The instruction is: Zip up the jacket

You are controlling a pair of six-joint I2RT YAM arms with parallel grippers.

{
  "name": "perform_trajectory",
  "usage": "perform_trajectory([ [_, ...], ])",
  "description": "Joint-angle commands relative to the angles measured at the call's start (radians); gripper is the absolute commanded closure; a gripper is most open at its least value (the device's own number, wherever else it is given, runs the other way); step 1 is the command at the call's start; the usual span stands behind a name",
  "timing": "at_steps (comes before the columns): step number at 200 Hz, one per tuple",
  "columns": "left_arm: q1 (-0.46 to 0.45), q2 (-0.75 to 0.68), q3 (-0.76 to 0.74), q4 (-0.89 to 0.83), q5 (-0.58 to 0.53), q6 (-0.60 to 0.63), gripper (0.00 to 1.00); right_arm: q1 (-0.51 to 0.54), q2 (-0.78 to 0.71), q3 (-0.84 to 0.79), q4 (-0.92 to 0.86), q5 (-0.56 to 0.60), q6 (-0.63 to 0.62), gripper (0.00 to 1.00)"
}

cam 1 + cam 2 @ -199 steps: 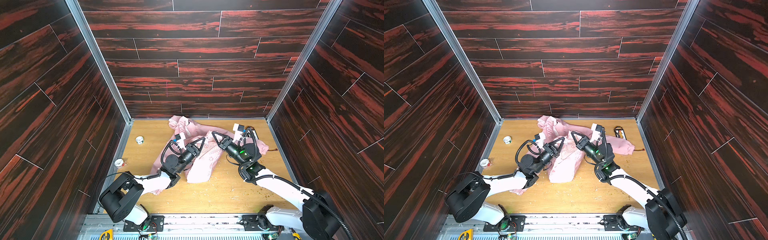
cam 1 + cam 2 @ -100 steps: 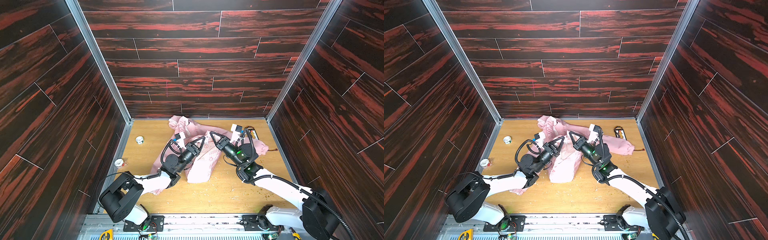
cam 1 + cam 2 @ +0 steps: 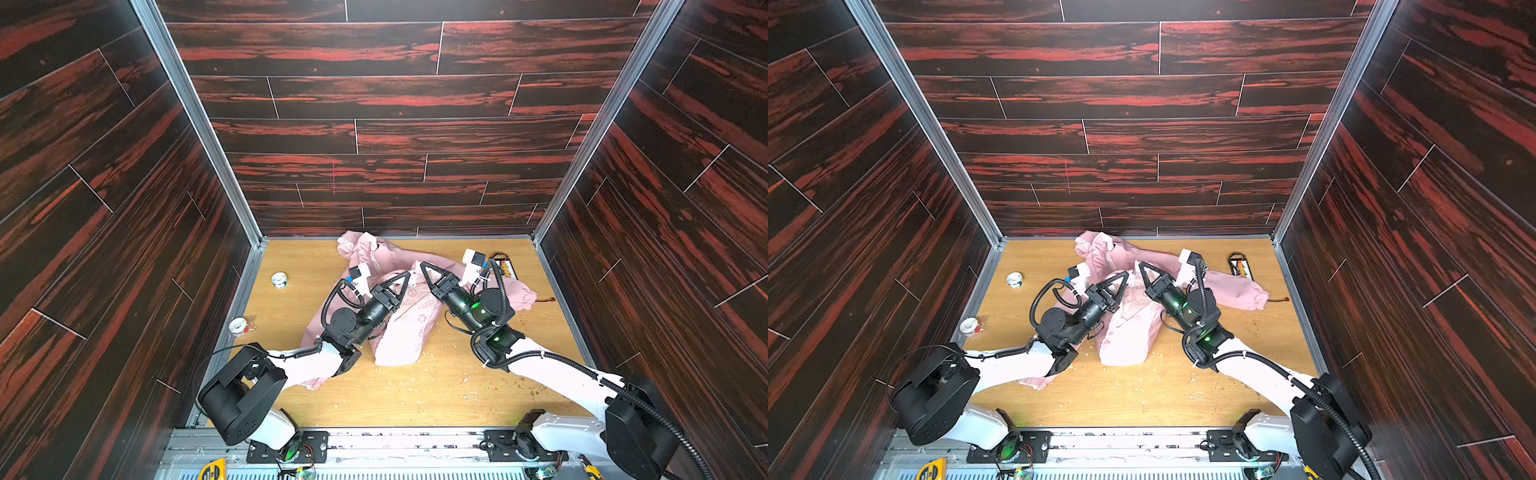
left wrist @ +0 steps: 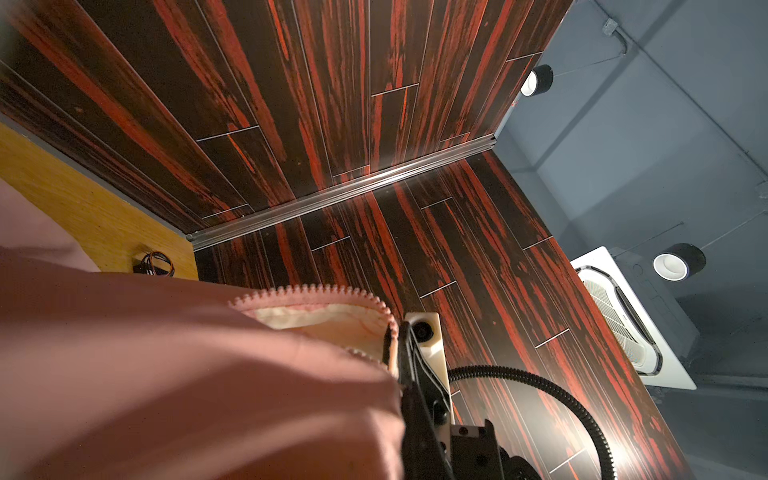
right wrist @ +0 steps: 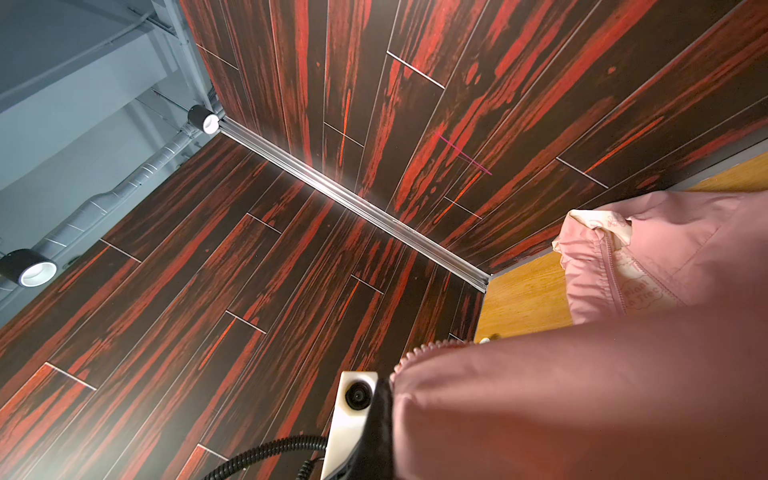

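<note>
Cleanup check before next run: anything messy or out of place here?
Pale crumbs litter the near half of the table, by the jacket. A wired gadget lies in the far right corner; two small rolls sit loose at left.

A light oak-grain wooden tabletop carries a crumpled pale pink fabric jacket across its middle, with one sleeve reaching right. Near the left wall lie a small white tape roll and, nearer the front, a second white roll with a red patch. A flat dark pack with looped wires sits by the far right corner. Pale crumbs speckle the front.
</note>
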Motion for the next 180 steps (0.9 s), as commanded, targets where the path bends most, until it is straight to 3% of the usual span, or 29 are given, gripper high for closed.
perform_trajectory([
  [1,0.003,-0.048,0.033,0.054,-0.006,0.011,1.0,0.011,0.006,0.02,0.036,0.019,0.007,1.0],
  [180,0.002,-0.05,0.023,0.053,-0.023,0.002,1.0,0.039,0.014,0.033,0.046,0.012,-0.013,1.0],
])
